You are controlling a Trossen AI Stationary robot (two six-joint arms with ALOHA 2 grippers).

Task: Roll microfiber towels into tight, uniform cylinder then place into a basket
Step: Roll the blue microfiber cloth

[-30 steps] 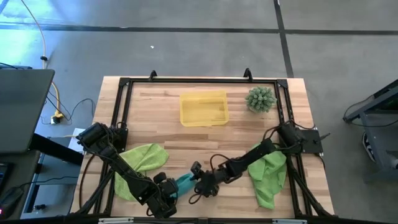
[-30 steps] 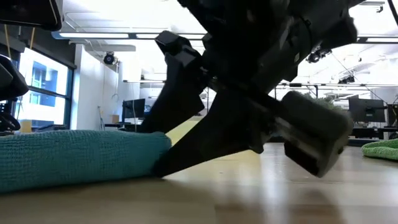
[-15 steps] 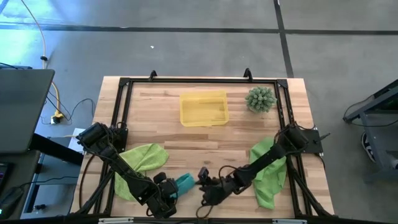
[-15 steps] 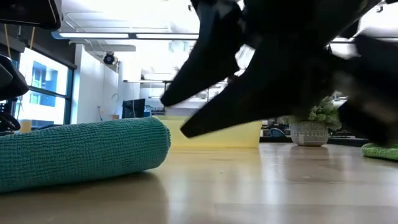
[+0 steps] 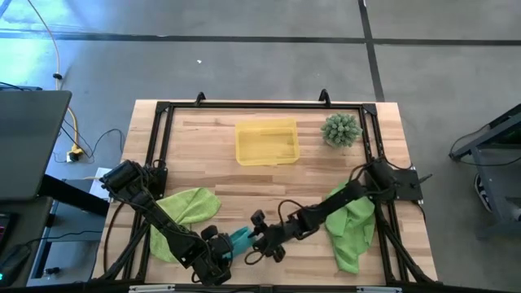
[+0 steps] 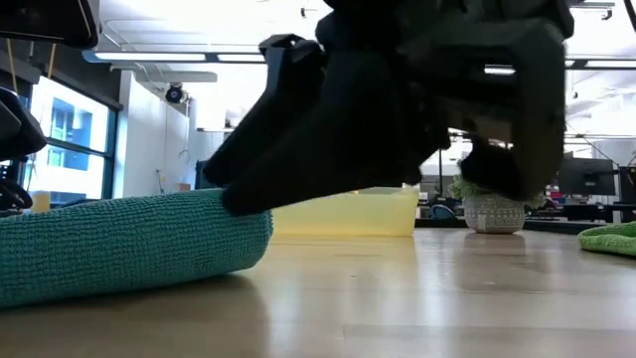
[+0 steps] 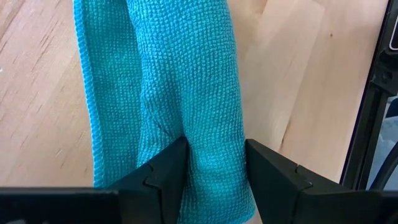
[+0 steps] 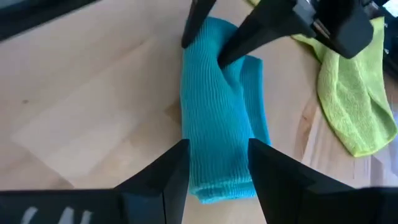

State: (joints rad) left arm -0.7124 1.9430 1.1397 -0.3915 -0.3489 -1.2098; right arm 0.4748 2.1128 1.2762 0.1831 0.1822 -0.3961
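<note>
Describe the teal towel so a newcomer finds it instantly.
On the wooden table, look at the near edge, between the two lime-green towels. The teal towel lies there rolled, with the left end effector clamped on one end. It is the only teal, rolled cloth.
</note>
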